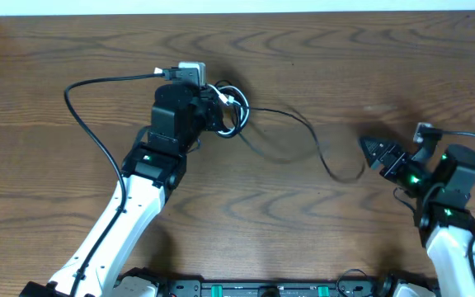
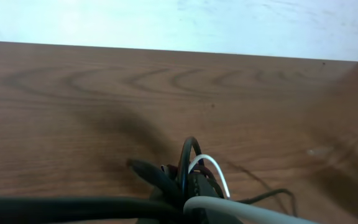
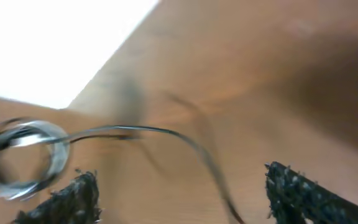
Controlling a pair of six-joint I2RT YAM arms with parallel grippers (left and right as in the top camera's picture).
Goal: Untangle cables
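The cables (image 1: 236,106) lie in a small tangle of black loops and one white strand at the table's middle left. My left gripper (image 1: 218,113) is shut on this tangle. In the left wrist view the knot (image 2: 188,177) with its white loop (image 2: 215,171) sits right at the jaws, which are mostly hidden. One thin black cable (image 1: 308,132) trails right from the tangle and ends near my right gripper (image 1: 377,151). In the blurred right wrist view that cable (image 3: 194,149) runs down between the fingers (image 3: 73,199), which stand wide open and do not touch it.
The left arm's thick black lead (image 1: 85,99) loops out over the table at the left, and a black strand of the tangle crosses the bottom of the left wrist view (image 2: 55,208). The table's far edge (image 1: 237,13) meets a white wall. Bare wood (image 1: 303,223) lies between the arms.
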